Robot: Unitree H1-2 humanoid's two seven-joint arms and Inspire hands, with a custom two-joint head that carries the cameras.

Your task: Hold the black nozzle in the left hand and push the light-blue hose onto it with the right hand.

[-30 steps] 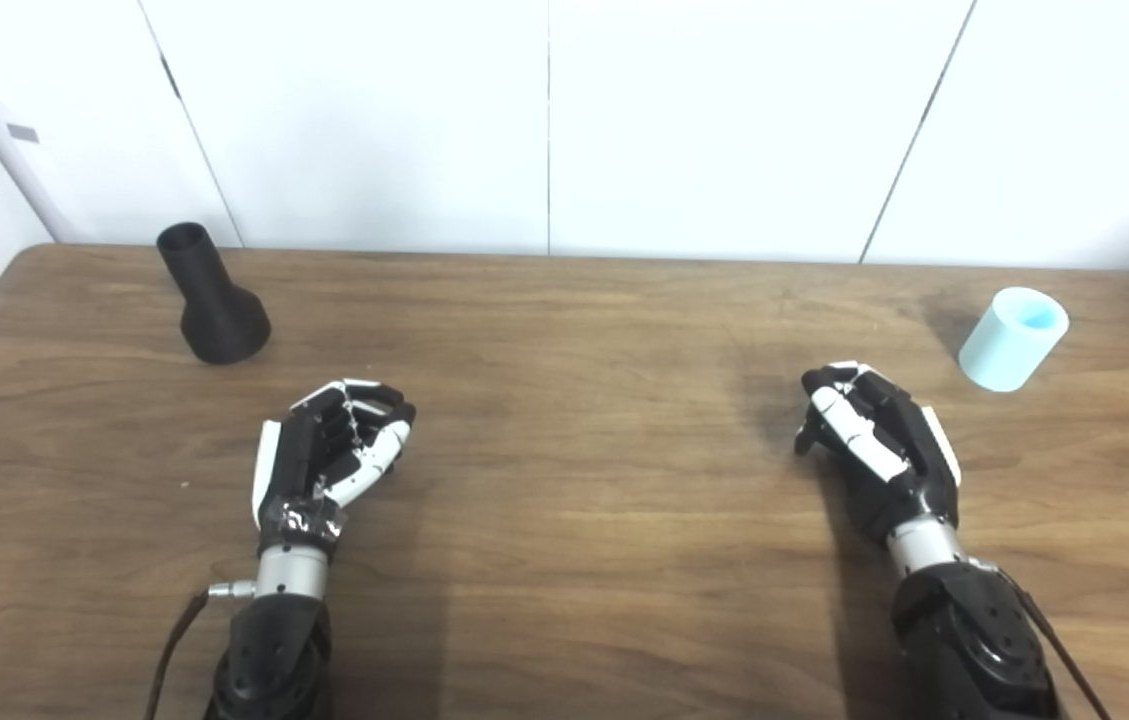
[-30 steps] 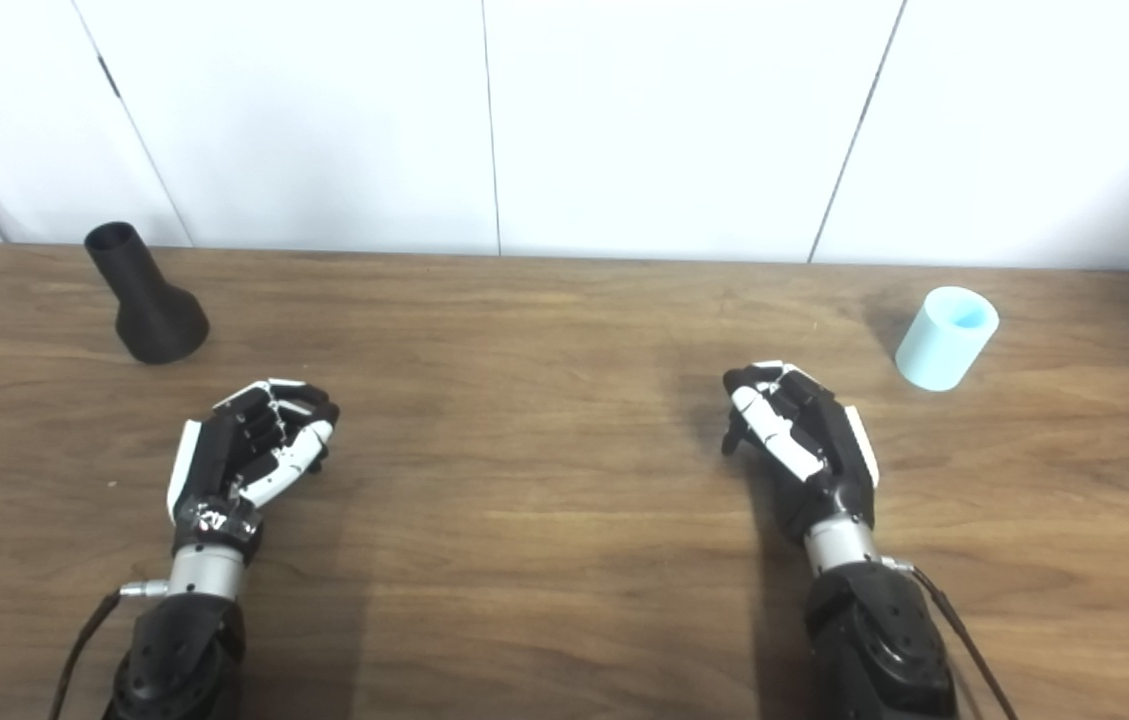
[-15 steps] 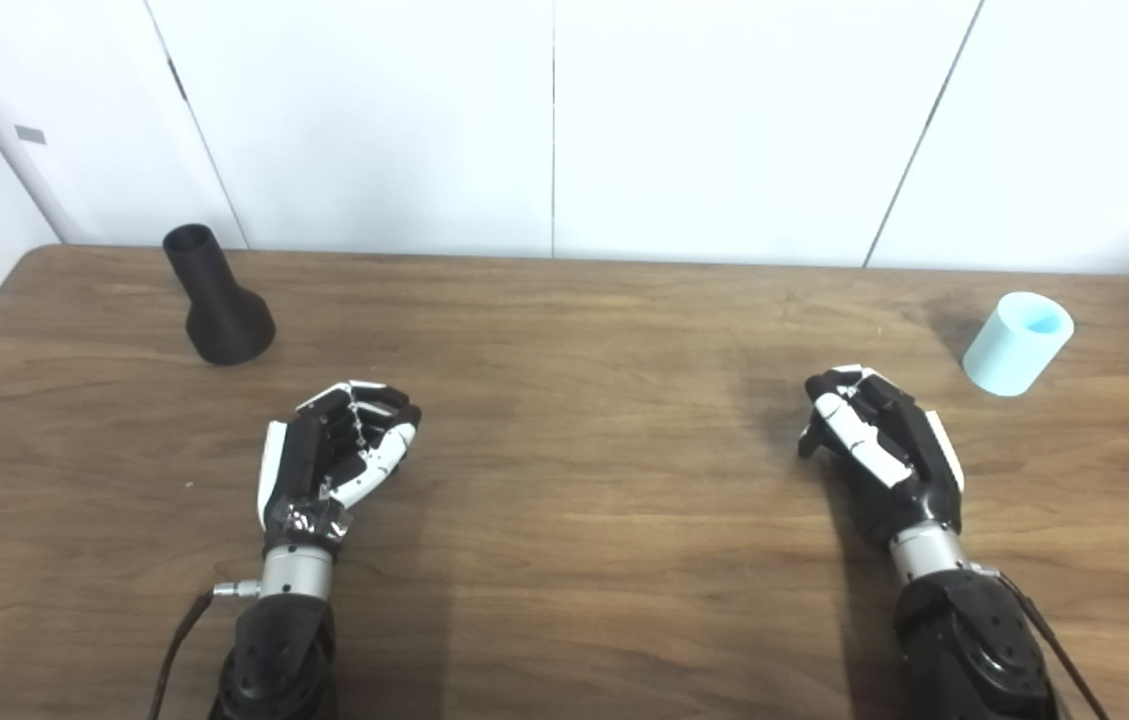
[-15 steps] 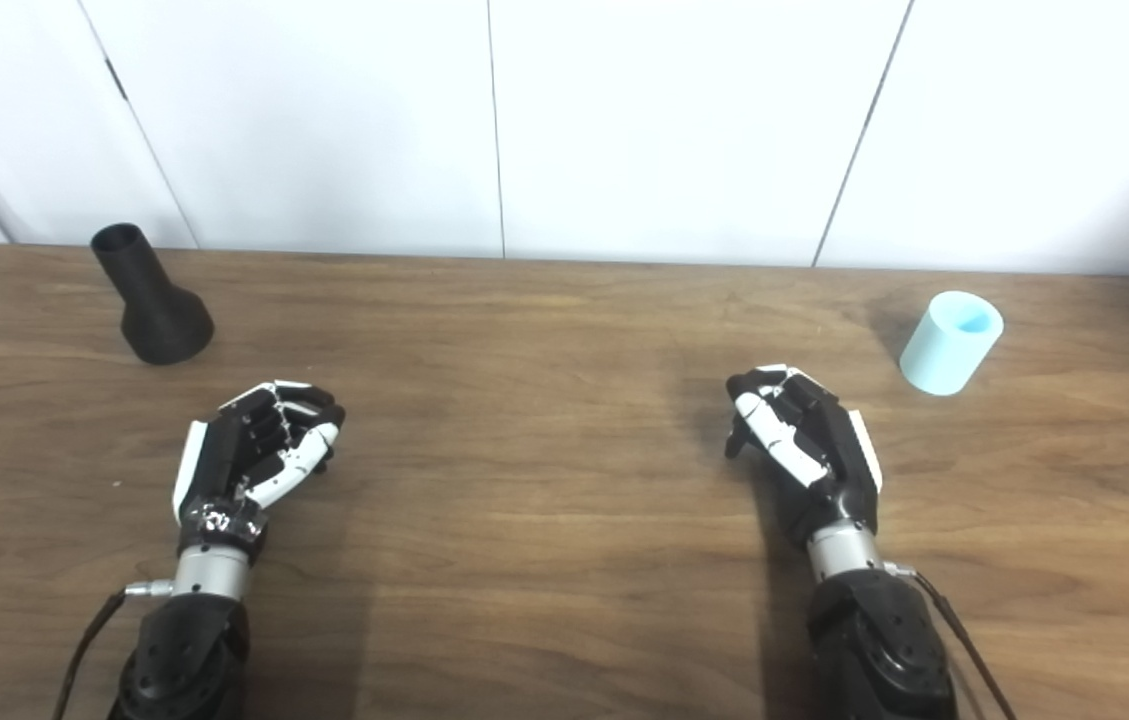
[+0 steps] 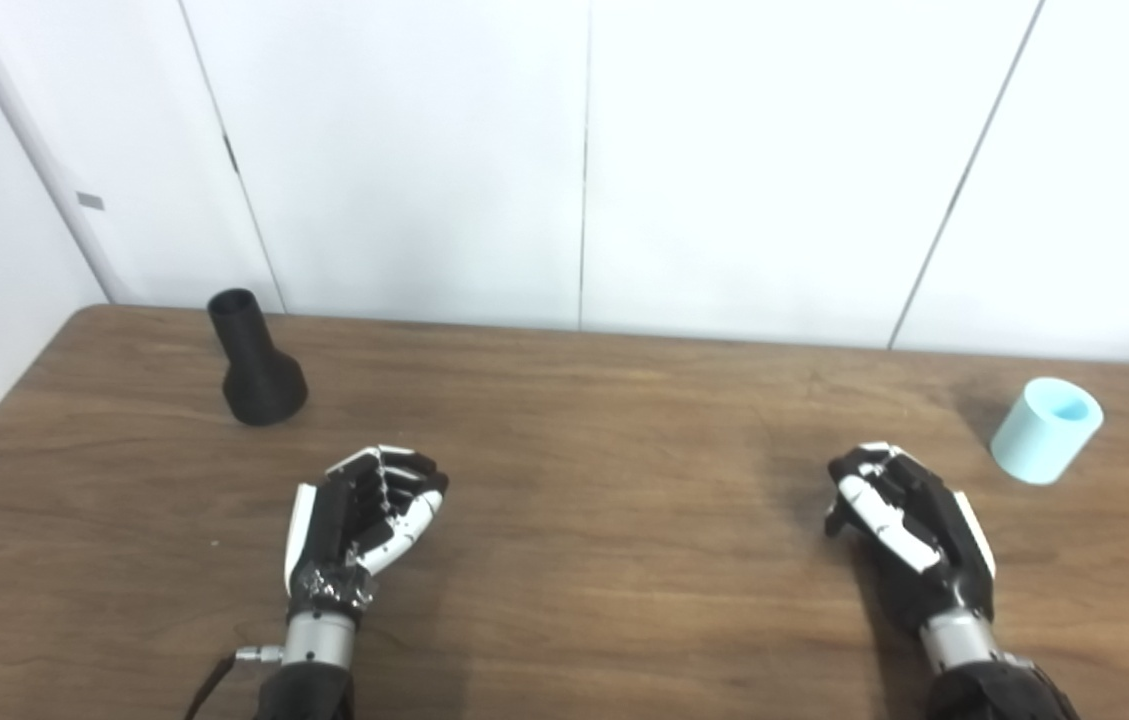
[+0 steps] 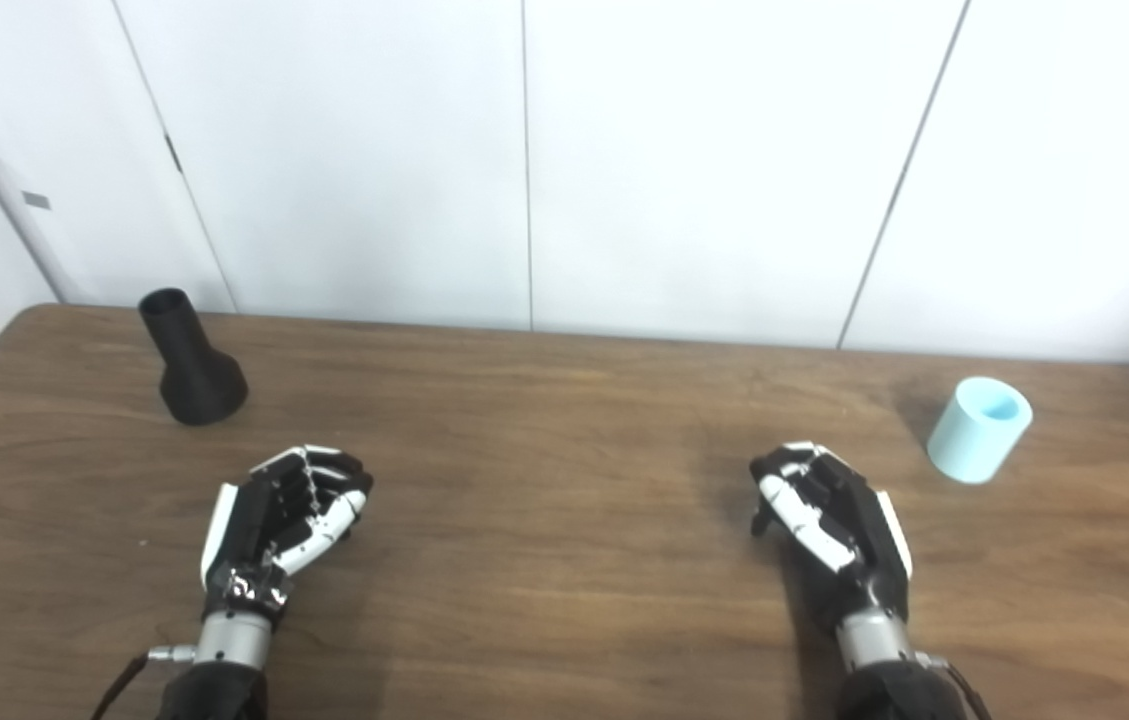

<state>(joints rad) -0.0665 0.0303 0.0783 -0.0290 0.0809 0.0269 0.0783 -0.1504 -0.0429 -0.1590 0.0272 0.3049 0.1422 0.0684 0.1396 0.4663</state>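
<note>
The black nozzle (image 5: 257, 363) stands upright on its flared base at the far left of the wooden table, narrow mouth up. The light-blue hose piece (image 5: 1045, 430), a short hollow cylinder, stands near the far right. My left hand (image 5: 364, 515) rests over the table, nearer to me than the nozzle and a little to its right, well apart from it. Its fingers are loosely curled and hold nothing. My right hand (image 5: 909, 530) hovers nearer and to the left of the hose piece, likewise loosely curled and holding nothing.
The table (image 5: 604, 480) ends at a white panelled wall (image 5: 584, 160) along the back. Its left edge with a rounded corner (image 5: 74, 325) lies just beyond the nozzle. Bare wood lies between the hands.
The whole picture has shifted down and a little to the right, so the camera moved. Nozzle, hose piece and both hands keep their places on the table.
</note>
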